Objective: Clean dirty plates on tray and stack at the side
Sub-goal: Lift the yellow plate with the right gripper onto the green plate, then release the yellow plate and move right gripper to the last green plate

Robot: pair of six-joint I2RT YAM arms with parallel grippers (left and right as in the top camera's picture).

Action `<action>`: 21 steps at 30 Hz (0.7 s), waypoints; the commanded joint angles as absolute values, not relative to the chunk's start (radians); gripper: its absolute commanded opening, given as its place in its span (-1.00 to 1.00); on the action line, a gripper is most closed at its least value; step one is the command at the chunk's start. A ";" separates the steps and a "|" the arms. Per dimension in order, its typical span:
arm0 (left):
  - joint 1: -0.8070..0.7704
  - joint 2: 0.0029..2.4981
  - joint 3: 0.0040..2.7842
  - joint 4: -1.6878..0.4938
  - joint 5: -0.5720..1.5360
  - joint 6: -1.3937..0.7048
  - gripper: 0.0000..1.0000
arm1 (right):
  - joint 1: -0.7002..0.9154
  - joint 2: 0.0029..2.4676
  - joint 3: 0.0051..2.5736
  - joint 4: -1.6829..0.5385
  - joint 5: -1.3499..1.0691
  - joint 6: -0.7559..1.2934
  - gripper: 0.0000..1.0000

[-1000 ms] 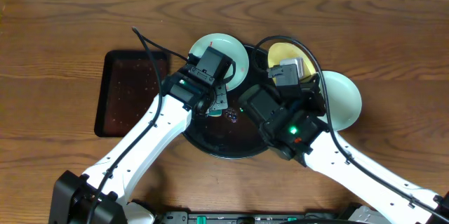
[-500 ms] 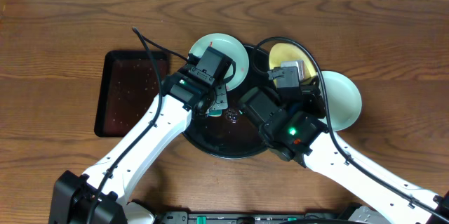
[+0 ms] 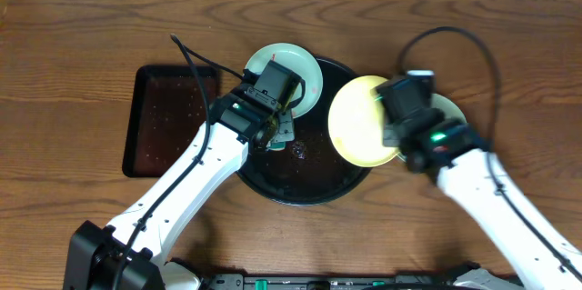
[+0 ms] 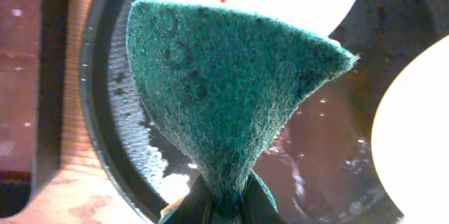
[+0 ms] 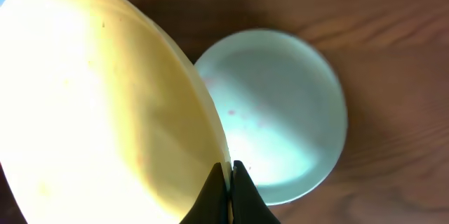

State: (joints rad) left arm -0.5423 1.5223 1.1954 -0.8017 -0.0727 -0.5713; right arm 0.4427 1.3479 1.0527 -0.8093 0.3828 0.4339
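Overhead: the black tray [image 3: 300, 184] lies in the middle, with a red-smeared blue-green plate [image 3: 300, 67] at its 12 o'clock rim. The left gripper [image 3: 285, 132] hangs at that plate's 6 o'clock. The right gripper [image 3: 393, 131] holds the yellow plate [image 3: 355, 122] at the tray's 3 o'clock edge, over a second blue-green plate [image 3: 452, 113]. Left wrist: the fingers pinch a green sponge [image 4: 224, 90]. Right wrist: the fingers clamp the yellow plate's rim, and the plate appears tilted.

Your right hand [image 5: 228, 173] has swung out to the right from over the large round glossy black tray [image 3: 291, 181]. The pale yellow round plastic plate [image 3: 357, 123] has left the tray's back. It now hangs by its rim, partly above the pale blue-green plate [image 5: 284, 112] on the tabletop [image 3: 73, 35].
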 commanded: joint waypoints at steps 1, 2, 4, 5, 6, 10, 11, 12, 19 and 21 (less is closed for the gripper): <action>-0.519 1.516 1.197 -0.814 -0.153 -0.557 -0.85 | 0.294 1.311 1.068 -0.826 0.103 0.379 -0.98; -0.506 1.516 1.197 -0.818 -0.161 -0.553 -0.85 | 0.235 1.311 1.068 -0.839 0.069 0.374 -0.98; -0.475 1.516 1.197 -0.820 -0.170 -0.537 -0.85 | 0.139 1.313 1.067 -0.863 0.034 0.359 -0.98; -0.459 1.516 1.197 -0.819 -0.170 -0.527 -0.86 | 0.093 1.314 1.066 -0.878 0.027 0.354 -0.98; -0.438 1.516 1.197 -0.818 -0.170 -0.517 -0.85 | 0.049 1.314 1.066 -0.891 0.025 0.348 -0.97; -0.348 1.516 1.197 -0.815 -0.170 -0.430 -0.85 | -0.090 1.315 1.049 -0.908 0.025 0.320 -0.98; -0.324 1.516 1.197 -0.815 -0.170 -0.418 -0.85 | -0.118 1.316 1.039 -0.902 0.025 0.316 -0.98; -0.302 1.516 1.197 -0.815 -0.169 -0.414 -0.86 | -0.141 1.319 1.028 -0.897 0.025 0.316 -0.97; -0.234 1.516 1.197 -0.815 -0.169 -0.411 -0.85 | -0.199 1.380 0.913 -0.813 0.024 0.317 -0.98; -0.234 1.516 1.197 -0.814 -0.169 -0.411 -0.85 | -0.199 1.402 0.877 -0.767 0.004 0.317 -0.97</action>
